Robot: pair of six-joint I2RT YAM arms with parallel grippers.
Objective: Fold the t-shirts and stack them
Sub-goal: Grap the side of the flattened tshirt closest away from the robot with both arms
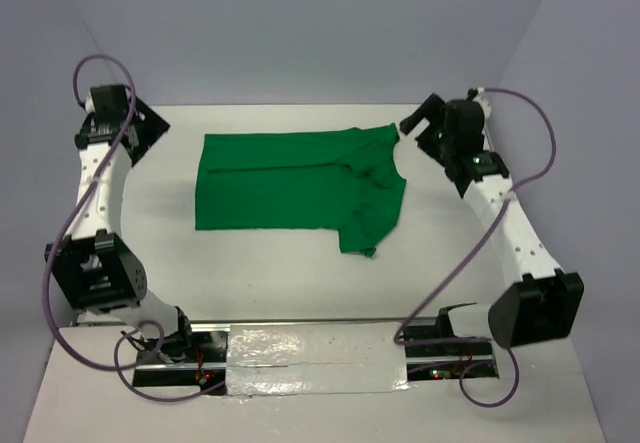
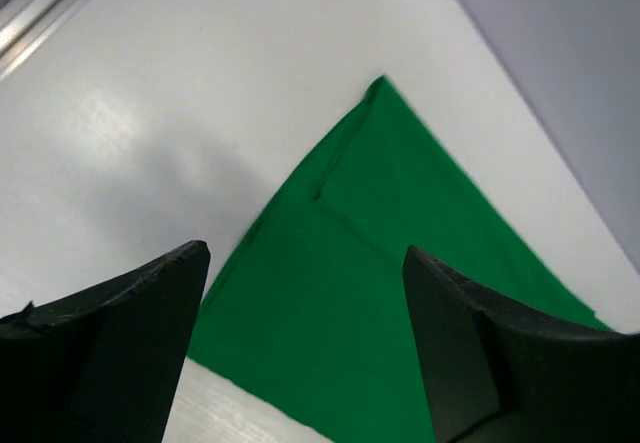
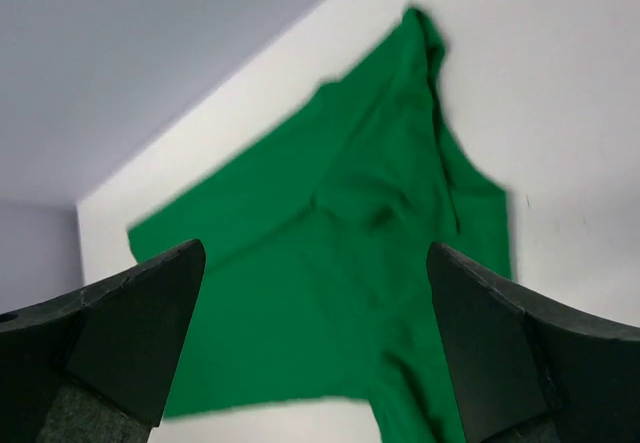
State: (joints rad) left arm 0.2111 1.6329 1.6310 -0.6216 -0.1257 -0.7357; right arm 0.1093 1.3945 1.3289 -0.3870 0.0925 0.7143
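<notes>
T-shirt (image 1: 290,183) lies partly folded on desk (image 1: 250,283). Left pincer (image 2: 305,263) and right pincer (image 3: 315,263) agape, empty. Next fold likely: pinch both layers, tuck protruding sleeve (image 1: 365,231).

White table (image 1: 280,273) bears 1 folded green t-shirt (image 1: 290,183)

Soft matt cloth, faintly creased: t-shirt (image 1: 280,183). Smooth white table (image 1: 300,283), shines slightly. Matt black plastic fingers (image 2: 110,333). Crinkled, glossy silver tape (image 1: 320,358).
</notes>
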